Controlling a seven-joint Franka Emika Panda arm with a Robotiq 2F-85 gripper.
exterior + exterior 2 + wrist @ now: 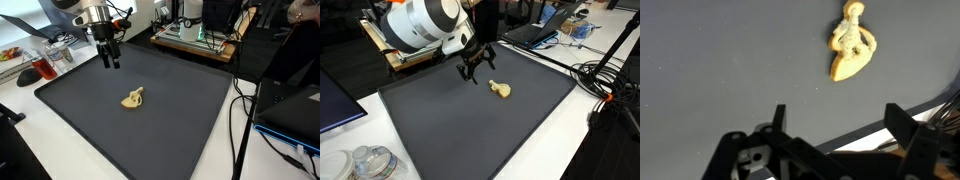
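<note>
Wrist view: my tool (835,112) released, jaws spread wide, nothing between them. Tan figure (852,45) lies flat on dark mat (720,60), ahead of my fingertips, clear of them. Exterior views: tool (109,62) hangs over mat's edge zone, pointing down, no contact seen; same tool (475,74) is above mat, some distance back from tan figure (500,90). Tan figure (133,98) rests near mat's middle. Mat lies on white worktop (15,150).
</note>
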